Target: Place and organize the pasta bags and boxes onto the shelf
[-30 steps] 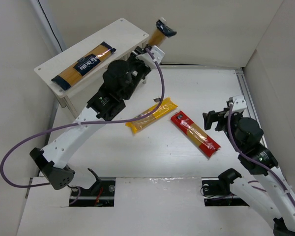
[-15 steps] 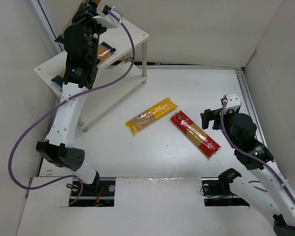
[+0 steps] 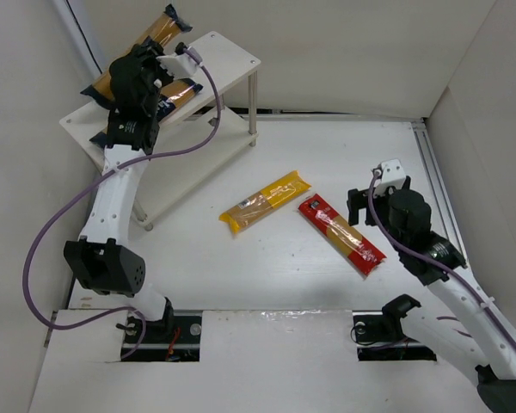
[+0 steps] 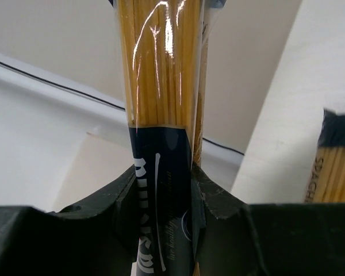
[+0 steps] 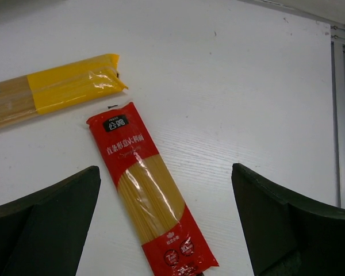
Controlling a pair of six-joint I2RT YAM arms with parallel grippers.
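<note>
White table [image 3: 327,155] has a yellow packet [image 3: 267,203] and a red packet [image 3: 341,234] lying flat near the middle. Each lies on a diagonal, with near ends just beside each other, not touching. Shelf [image 3: 228,60] stands on thin legs at the far left, apart from both packets.

Wide bare worktop [image 3: 327,146] lies open right of the shelf [image 3: 232,60]. The yellow packet [image 3: 267,202] and red packet [image 3: 341,234] nearly meet mid-worktop, leaving only a narrow gap. The lying clear packet [image 3: 179,91] and the left tool [image 4: 161,195], clamping a second clear packet [image 4: 161,86], crowd the top board's left end.
</note>
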